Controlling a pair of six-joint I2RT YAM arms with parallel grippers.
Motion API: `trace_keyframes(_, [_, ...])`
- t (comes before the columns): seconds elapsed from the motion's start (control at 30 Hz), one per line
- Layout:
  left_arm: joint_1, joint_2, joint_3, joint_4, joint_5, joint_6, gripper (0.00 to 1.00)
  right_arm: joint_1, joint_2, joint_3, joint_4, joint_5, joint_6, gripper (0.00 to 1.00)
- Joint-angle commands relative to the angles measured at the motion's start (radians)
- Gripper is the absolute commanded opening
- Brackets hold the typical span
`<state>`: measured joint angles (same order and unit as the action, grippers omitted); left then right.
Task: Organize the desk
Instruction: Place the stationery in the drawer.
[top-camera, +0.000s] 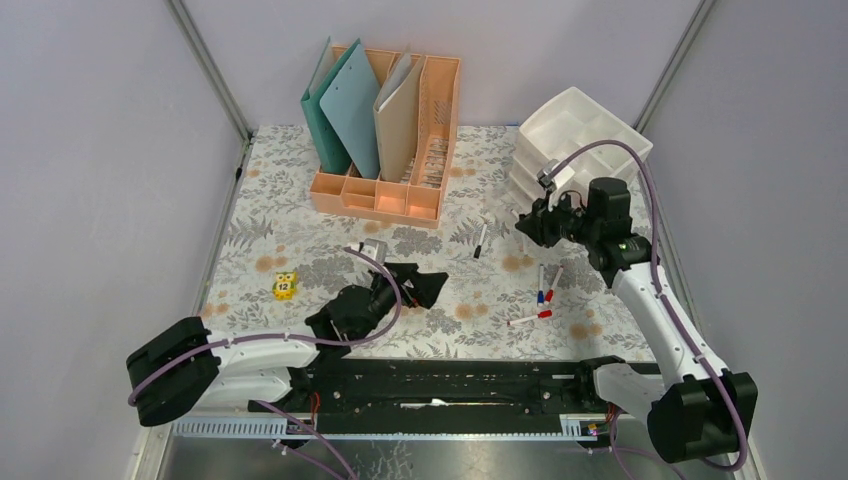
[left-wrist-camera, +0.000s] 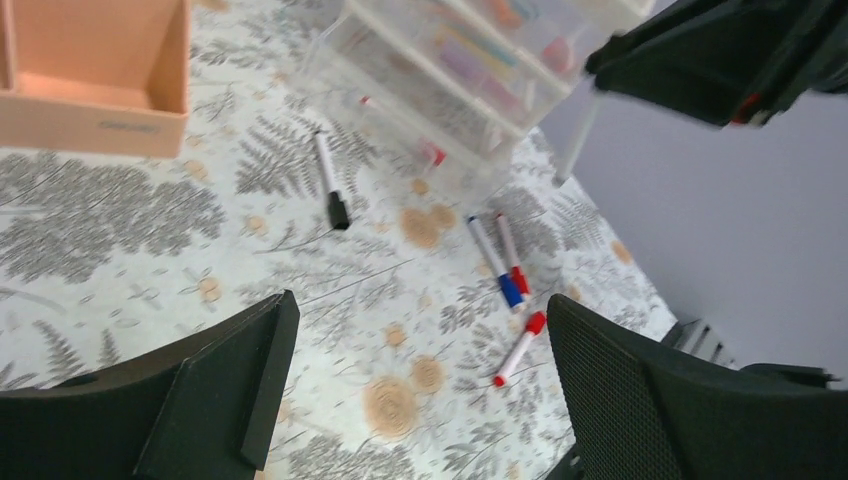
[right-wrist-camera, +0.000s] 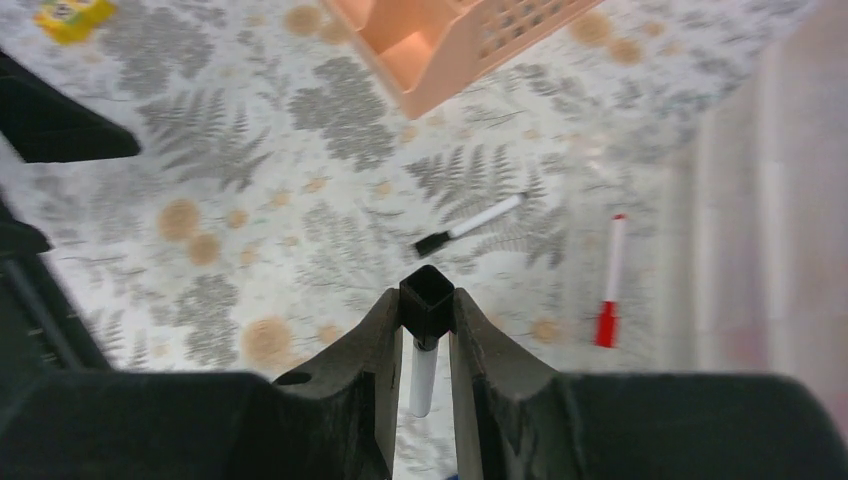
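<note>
The desk (top-camera: 262, 232) wears a fern-and-flower cloth. My right gripper (top-camera: 533, 226) hangs above it near the white drawer unit (top-camera: 575, 140), shut on a white marker with a black cap (right-wrist-camera: 426, 318). My left gripper (top-camera: 428, 285) is open and empty low over the desk's middle, its fingers (left-wrist-camera: 232, 380) wide apart. On the cloth lie a black-capped marker (top-camera: 481, 240), a blue marker (top-camera: 541, 285) beside a red one (top-camera: 553, 283), and another red marker (top-camera: 530, 317). These also show in the left wrist view, black-capped (left-wrist-camera: 330, 187), blue (left-wrist-camera: 497, 262) and red (left-wrist-camera: 520, 348).
A peach file rack (top-camera: 385, 195) with folders stands at the back. A small yellow block (top-camera: 285, 286) lies at the left. A red marker (right-wrist-camera: 608, 282) lies at the foot of the drawer unit (right-wrist-camera: 770, 200). Grey walls close in both sides.
</note>
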<state>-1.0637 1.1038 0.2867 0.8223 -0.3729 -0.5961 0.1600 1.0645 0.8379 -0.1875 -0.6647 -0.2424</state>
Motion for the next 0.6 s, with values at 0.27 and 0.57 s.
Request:
trace_keyframes(0.27, [0.091, -0.057, -0.140, 0.059, 0.183, -0.058, 0.99, 0.021, 0.167, 0.176, 0.040, 0.425, -0.309, 0.04])
trace_keyframes(0.57, [0.092, -0.117, -0.162, 0.023, 0.180, -0.041, 0.99, 0.057, 0.297, 0.190, 0.095, 0.570, -0.370, 0.06])
